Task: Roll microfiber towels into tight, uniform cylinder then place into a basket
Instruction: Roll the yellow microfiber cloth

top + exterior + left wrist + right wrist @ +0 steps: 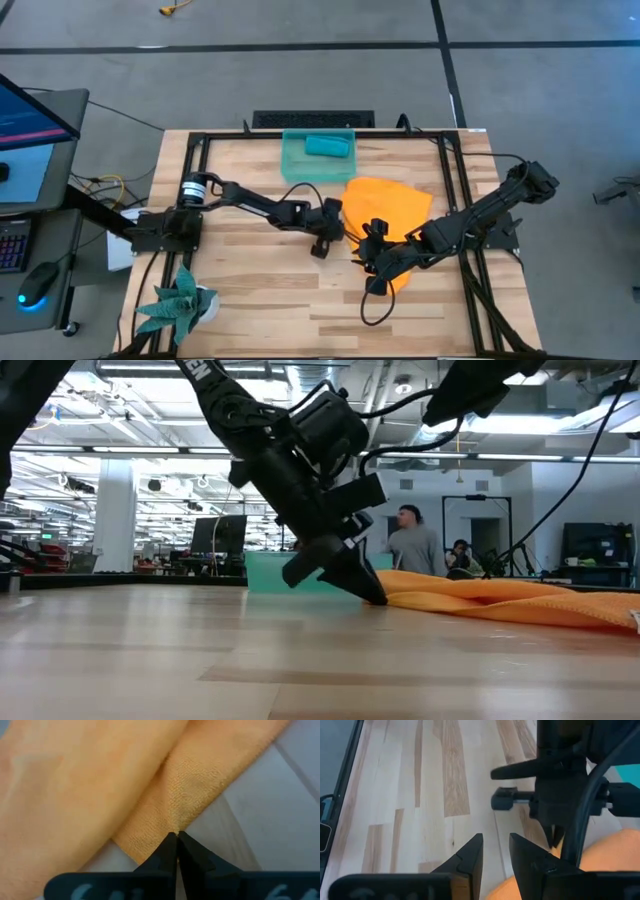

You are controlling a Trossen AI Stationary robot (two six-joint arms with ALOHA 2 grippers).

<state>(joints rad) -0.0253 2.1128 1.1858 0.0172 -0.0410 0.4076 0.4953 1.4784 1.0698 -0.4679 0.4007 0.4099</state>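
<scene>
High view: orange towel [385,205] lying crumpled on the wooden desk [250,290], just in front of the teal basket [300,165], with a teal towel roll [327,146] already inside. Left claw [332,232] down at the orange towel's left edge; right claw [375,268] at its near corner, fingers hard to read from above.

Low view: left claw [365,588] tipped down to the desk, tips meeting the towel's [500,598] edge. People visible in the room behind.

Left wrist view: left claw [177,839] fully closed at a corner of the orange cloth [100,785].

Right wrist view: right claw [495,851] partly open, nothing between its fingers, hovering over bare desk with orange cloth [610,855] at the side; left arm just ahead.

Judged: second towel on the desk, corner not gripped, rolling not yet begun. Next likely calls for pulling the edge flat and straight, with the right claw taking the opposite corner, before any tight roll.
</scene>
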